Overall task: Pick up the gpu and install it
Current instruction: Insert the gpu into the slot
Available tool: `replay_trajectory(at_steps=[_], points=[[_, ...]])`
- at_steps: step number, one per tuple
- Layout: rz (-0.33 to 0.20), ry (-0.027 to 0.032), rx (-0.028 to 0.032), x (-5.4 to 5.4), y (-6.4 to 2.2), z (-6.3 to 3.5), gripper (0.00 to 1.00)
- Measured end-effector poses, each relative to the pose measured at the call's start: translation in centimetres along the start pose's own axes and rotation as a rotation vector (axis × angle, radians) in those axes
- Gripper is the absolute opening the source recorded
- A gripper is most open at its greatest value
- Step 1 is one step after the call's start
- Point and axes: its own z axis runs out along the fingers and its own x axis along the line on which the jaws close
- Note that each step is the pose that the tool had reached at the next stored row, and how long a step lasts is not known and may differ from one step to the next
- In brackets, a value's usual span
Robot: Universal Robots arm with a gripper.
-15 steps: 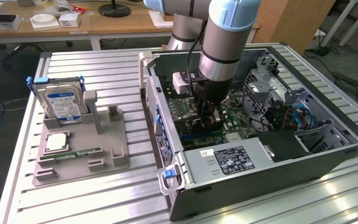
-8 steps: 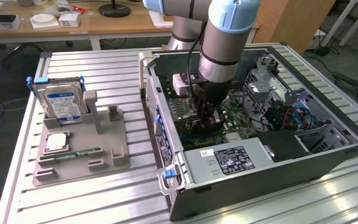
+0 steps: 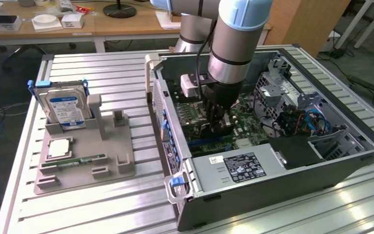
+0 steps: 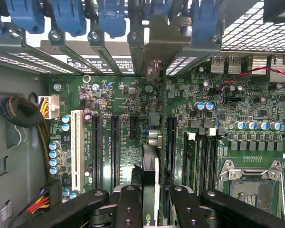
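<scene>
My gripper (image 3: 218,122) reaches down into the open computer case (image 3: 343,163), shut on the gpu (image 4: 150,173). The card is seen edge-on in the wrist view, a thin dark board running between my two black fingers (image 4: 128,204). Its pale metal bracket (image 4: 154,45) lies against the rear slot openings, under the blue latches (image 4: 111,16). The card stands upright over the green motherboard (image 4: 123,142), between the black expansion slots (image 4: 115,147). I cannot tell whether it sits in a slot. In the exterior view the gpu (image 3: 206,129) shows as a dark shape below the gripper.
A grey parts holder (image 3: 112,168) lies at the exterior view's left, with a silver hard drive (image 3: 64,105), a processor (image 3: 57,147) and a green memory stick (image 3: 80,160). Inside the case are the power supply (image 3: 235,168), a cable bundle (image 4: 21,111) and the CPU socket (image 4: 251,183).
</scene>
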Motion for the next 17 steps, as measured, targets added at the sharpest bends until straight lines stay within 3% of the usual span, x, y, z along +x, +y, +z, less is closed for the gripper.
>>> replay_trajectory(at_steps=[10, 13, 15, 17], points=[[0.000, -0.0001, 0.0010, 0.00, 0.00, -0.13, 0.27], [0.000, 0.0000, 0.0065, 0.00, 0.01, -0.14, 0.27], [0.000, 0.0000, 0.0144, 0.00, 0.01, -0.14, 0.27], [0.000, -0.0002, 0.0155, 0.00, 0.00, -0.13, 0.27]])
